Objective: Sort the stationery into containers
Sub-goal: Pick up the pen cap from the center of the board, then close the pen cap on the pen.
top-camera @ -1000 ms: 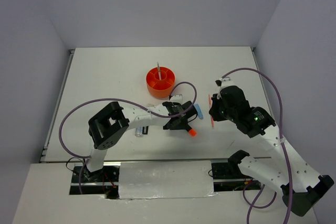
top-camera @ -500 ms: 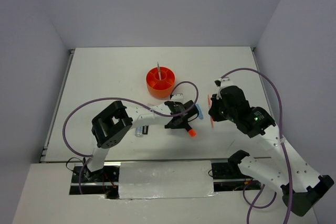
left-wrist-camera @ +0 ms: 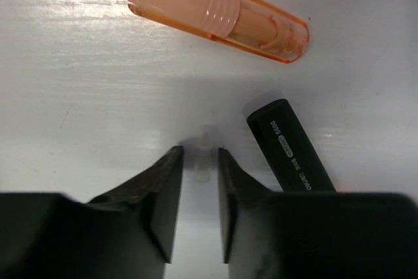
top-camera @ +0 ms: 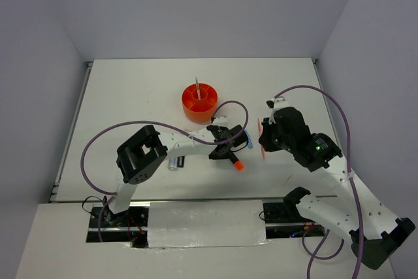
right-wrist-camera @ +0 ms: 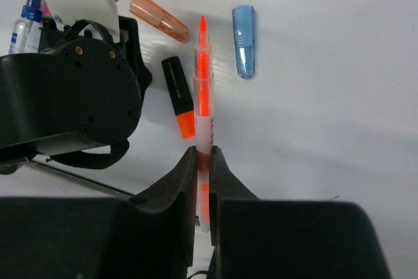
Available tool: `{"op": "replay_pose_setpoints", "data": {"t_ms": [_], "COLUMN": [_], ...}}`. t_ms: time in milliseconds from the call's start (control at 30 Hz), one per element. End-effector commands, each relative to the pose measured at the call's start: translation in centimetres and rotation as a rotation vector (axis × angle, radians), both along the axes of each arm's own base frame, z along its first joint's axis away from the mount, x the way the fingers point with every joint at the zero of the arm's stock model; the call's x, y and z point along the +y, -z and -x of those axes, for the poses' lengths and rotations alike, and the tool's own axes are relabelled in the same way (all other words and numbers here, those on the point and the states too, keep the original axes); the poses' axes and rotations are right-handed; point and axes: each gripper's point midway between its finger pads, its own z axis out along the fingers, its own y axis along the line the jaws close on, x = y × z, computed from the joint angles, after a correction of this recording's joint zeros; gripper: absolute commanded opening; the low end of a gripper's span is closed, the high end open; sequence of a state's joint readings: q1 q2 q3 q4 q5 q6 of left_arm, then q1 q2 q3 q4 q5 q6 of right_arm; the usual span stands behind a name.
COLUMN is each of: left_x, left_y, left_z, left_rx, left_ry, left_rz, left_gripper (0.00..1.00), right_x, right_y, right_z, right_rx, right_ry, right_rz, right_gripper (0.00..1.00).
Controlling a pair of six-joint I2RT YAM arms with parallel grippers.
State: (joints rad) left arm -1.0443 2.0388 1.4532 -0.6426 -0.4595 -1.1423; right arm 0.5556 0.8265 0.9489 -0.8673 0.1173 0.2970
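Observation:
The round orange organiser [top-camera: 199,102] stands mid-table with a thin grey pen [top-camera: 197,88] upright in it. My right gripper [right-wrist-camera: 204,155] is shut on a thin orange pen [right-wrist-camera: 203,96] and holds it above the table, right of the left gripper in the top view [top-camera: 263,140]. My left gripper [left-wrist-camera: 199,161] is low over the table, its jaws a narrow gap apart and holding nothing. A peach piece [left-wrist-camera: 215,12] lies just ahead of it. An orange-black highlighter [left-wrist-camera: 290,145] lies beside its right finger. A light-blue piece [right-wrist-camera: 244,40] lies nearby.
A blue-capped white marker [right-wrist-camera: 25,21] and a pink item [right-wrist-camera: 46,8] lie behind the left wrist, near the left arm's link [top-camera: 173,161]. Grey walls close in the table on three sides. Purple cables loop over both arms.
The left arm has shifted slightly right, its gripper staying low by the highlighter. The right gripper with the orange pen has barely moved.

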Motion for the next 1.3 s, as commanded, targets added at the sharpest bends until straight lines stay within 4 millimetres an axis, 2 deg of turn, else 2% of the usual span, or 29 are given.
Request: {"op": "replay_pose_setpoints", "data": {"t_ms": [0, 100, 267, 333, 367, 467, 500, 567, 633, 667, 700, 733, 767, 800, 833, 867, 900, 933, 967, 1000, 1033, 1067, 1100, 1133, 1167, 1200, 1267], "left_x": [0.9, 0.8, 1.0, 1.0, 1.0, 1.3, 1.2, 1.6, 1.7, 1.8, 1.7, 1.8, 2.4, 2.5, 2.9, 3.5, 4.3, 4.0, 4.4, 4.9, 4.7, 5.5, 5.9, 5.8, 6.4, 6.5, 6.7], "left_y": [3.1, 3.5, 3.7, 3.8, 3.8, 3.3, 2.0, 0.6, -3.0, -6.0, -7.2, -10.2, -11.6, -12.8, -14.2, -16.8, -17.3, -19.1, -20.3, -22.0, -24.2, -26.8, -26.8, -27.9, -30.7, -30.6, -33.2], "left_z": [1.2, 1.4, 1.5, 1.5, 1.6, 1.7, 1.3, 1.2, 0.5, 0.0, -0.3, -0.5, -1.0, -1.3, -1.5, -1.5, -1.6, -1.9, -2.1, -1.2, -1.5, -0.8, -0.4, 0.3, 0.8, 1.2, 2.4], "left_rx": [0.066, 0.075, 0.08, 0.081, 0.084, 0.076, 0.047, 0.015, -0.064, -0.124, -0.162, -0.213, -0.246, -0.273, -0.302, -0.348, -0.364, -0.411, -0.446, -0.477, -0.542, -0.607, -0.626, -0.65, -0.728, -0.743, -0.807], "left_ry": [-0.013, -0.005, 0.001, 0.007, 0.009, 0.011, 0.006, 0.005, 0.008, 0.026, 0.039, 0.049, 0.07, 0.081, 0.083, 0.084, 0.107, 0.12, 0.144, 0.174, 0.181, 0.202, 0.216, 0.247, 0.26, 0.279, 0.327], "left_rz": [-0.063, -0.058, -0.063, -0.059, -0.058, -0.052, -0.022, -0.002, 0.066, 0.113, 0.143, 0.199, 0.205, 0.225, 0.246, 0.293, 0.297, 0.363, 0.392, 0.459, 0.532, 0.589, 0.607, 0.658, 0.734, 0.752, 0.838], "left_gripper": [0.37, 0.28, 0.22, 0.16, 0.1, 0.0, 0.0, 0.0, 0.0, 0.0, 0.0, 0.0, 0.0, 0.0, 0.0, 0.0, 0.0, 0.0, 0.0, 0.0, 0.0, 0.01, 0.03, 0.08, 0.1, 0.11, 0.11], "right_x": [0.2, 0.3, 0.5, 0.6, 0.6, 1.0, 1.3, 1.5, 2.2, 2.8, 3.1, 3.7, 4.4, 4.6, 5.3, 5.9, 7.0, 8.2, 9.1, 9.9, 10.7, 11.0, 11.2, 11.7, 12.3, 12.8, 14.0], "right_y": [-0.8, -0.9, -1.1, -1.1, -1.1, -1.2, -1.2, -1.3, -1.6, -1.7, -1.4, -2.0, -2.2, -1.6, -2.4, -2.6, -1.6, -3.1, -3.5, -3.7, -3.9, -4.2, -4.1, -5.3, -5.7, -5.6, -6.5], "right_z": [-0.4, -0.3, -0.2, -0.1, -0.1, -0.1, 0.0, 0.0, -0.1, 0.1, 0.4, 0.0, 0.3, 0.6, 0.1, 0.2, 1.2, 1.1, 1.6, 2.1, 2.9, 3.3, 3.5, 3.8, 4.6, 5.0, 6.1], "right_rx": [-0.044, -0.044, -0.048, -0.051, -0.049, -0.054, -0.053, -0.065, -0.092, -0.093, -0.098, -0.135, -0.147, -0.154, -0.202, -0.204, -0.181, -0.241, -0.236, -0.274, -0.269, -0.283, -0.294, -0.337, -0.333, -0.324, -0.325], "right_ry": [-0.008, -0.017, -0.028, -0.033, -0.034, -0.054, -0.066, -0.074, -0.093, -0.118, -0.135, -0.144, -0.173, -0.184, -0.196, -0.197, -0.256, -0.301, -0.32, -0.372, -0.398, -0.418, -0.427, -0.455, -0.492, -0.514, -0.565], "right_rz": [-0.018, -0.026, -0.034, -0.038, -0.042, -0.056, -0.066, -0.085, -0.127, -0.155, -0.173, -0.215, -0.252, -0.277, -0.328, -0.38, -0.434, -0.512, -0.582, -0.647, -0.693, -0.716, -0.736, -0.773, -0.804, -0.817, -0.854], "right_gripper": [0.0, 0.0, 0.0, 0.0, 0.0, 0.0, 0.0, 0.0, 0.0, 0.0, 0.0, 0.0, 0.0, 0.0, 0.0, 0.0, 0.0, 0.0, 0.0, 0.0, 0.0, 0.0, 0.0, 0.0, 0.0, 0.0, 0.0]}}
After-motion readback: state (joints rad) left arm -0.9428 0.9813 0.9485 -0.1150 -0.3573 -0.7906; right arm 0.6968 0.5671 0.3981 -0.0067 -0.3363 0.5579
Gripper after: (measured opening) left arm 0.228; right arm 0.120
